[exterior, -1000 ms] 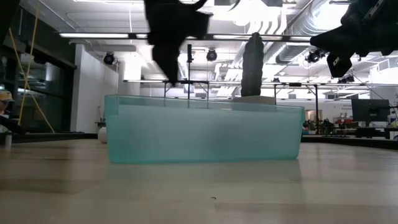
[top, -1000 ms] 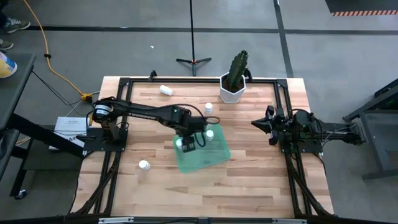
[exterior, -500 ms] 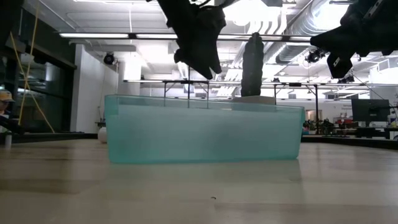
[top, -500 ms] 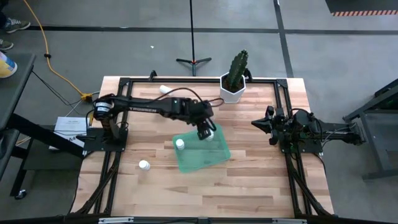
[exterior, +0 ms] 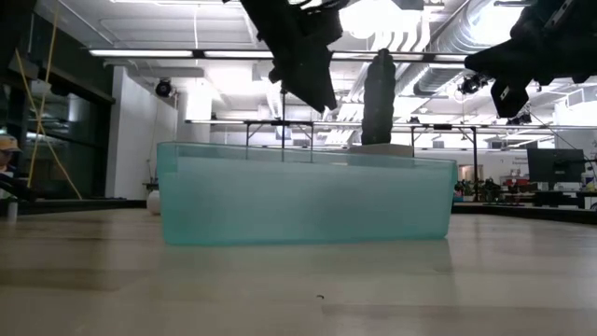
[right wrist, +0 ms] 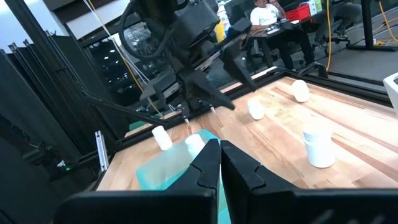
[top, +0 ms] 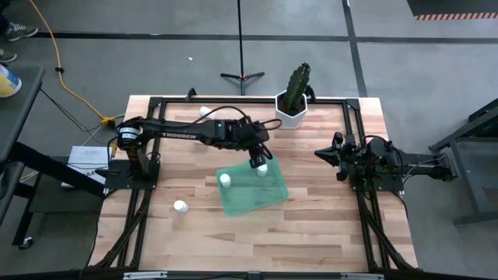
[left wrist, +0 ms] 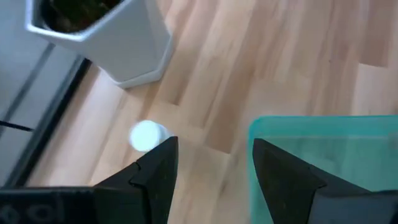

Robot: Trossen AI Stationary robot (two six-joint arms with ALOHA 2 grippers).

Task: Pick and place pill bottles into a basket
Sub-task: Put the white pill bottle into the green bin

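The left gripper point(top: 256, 161) has drifted from above the translucent teal-green plastic basket point(top: 268, 198) to its far edge – fingers spread, empty. Two small white pill bottles point(top: 225, 180) stand inside (others lie on the table). The right gripper point(top: 322, 155) waits – fingers closed.

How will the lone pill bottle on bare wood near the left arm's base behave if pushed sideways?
The pill bottle seems upright, small and round, so it would probably tip, then roll on the smooth table. It looks light, easy for the open left gripper to lift.

Potted cactus point(top: 294, 97) on wooden table point(top: 311, 225)
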